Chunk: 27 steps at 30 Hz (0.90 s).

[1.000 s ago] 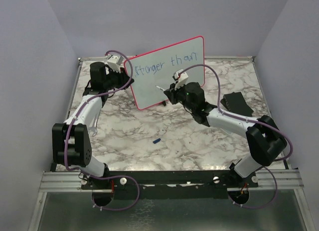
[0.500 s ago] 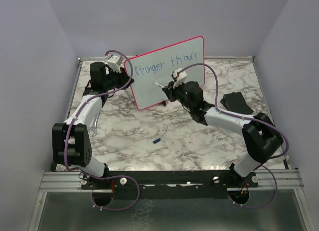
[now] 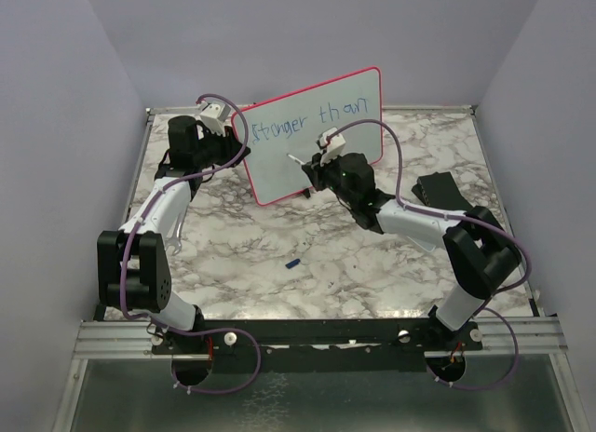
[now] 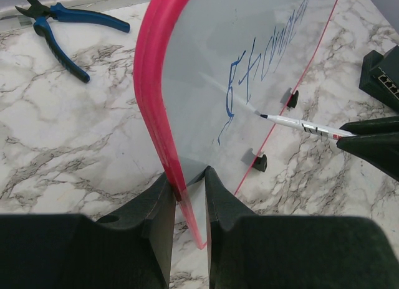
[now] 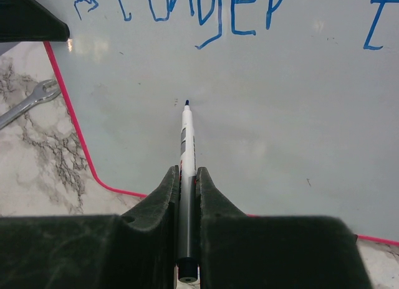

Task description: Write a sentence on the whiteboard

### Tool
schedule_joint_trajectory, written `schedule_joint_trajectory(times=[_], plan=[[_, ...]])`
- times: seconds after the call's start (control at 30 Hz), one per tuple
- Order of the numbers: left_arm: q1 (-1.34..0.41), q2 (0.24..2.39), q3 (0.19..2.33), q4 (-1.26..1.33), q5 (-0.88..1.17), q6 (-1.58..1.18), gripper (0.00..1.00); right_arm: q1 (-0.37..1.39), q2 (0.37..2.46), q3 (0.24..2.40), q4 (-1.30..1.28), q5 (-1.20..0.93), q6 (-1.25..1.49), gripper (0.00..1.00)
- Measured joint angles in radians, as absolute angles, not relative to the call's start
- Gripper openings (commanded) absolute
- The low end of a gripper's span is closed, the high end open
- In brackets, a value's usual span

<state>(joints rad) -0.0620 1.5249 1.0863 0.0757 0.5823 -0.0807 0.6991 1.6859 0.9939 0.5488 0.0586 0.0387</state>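
The whiteboard [image 3: 321,148] stands tilted at the back of the table, pink-red framed. The sentence [image 3: 312,118] on it is one blue row reading "Stronger than". My left gripper [image 4: 187,177] is shut on the board's left edge, one finger on each face. In the top view it sits at the board's upper left corner [image 3: 240,132]. A white marker [image 5: 187,139] is clamped in my right gripper [image 5: 187,172], which is shut on its barrel. The marker's blue tip sits at the bare board [image 5: 299,114] below the word "Stronger" [image 5: 187,9]. From the left wrist, the marker [image 4: 299,124] reaches the board just under the lettering [image 4: 268,52].
Blue-handled pliers [image 4: 68,27] lie behind the board on the marble table. A steel wrench [image 5: 28,102] lies past the board's left edge. A small blue cap [image 3: 292,263] rests mid-table. A dark rectangular pad [image 3: 438,190] lies at the right. The board's black feet [image 4: 260,162] rest on the table.
My right arm has shifted slightly left along the board, with the marker tip still in the lower left area under "Stronger". The left arm and the board have stayed put.
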Motion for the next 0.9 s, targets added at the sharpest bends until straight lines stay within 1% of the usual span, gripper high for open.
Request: schedule_joint_trajectory(times=[0.53, 0.9], plan=[[-0.064, 1.522, 1.086, 0.071, 0.582, -0.081, 0.05, 0.708, 1.686, 0.873, 0.528, 0.085, 0.054, 0.01], [-0.066, 1.52, 1.086, 0.067, 0.582, -0.081, 0.05, 0.708, 1.686, 0.911, 0.53, 0.089, 0.05, 0.01]])
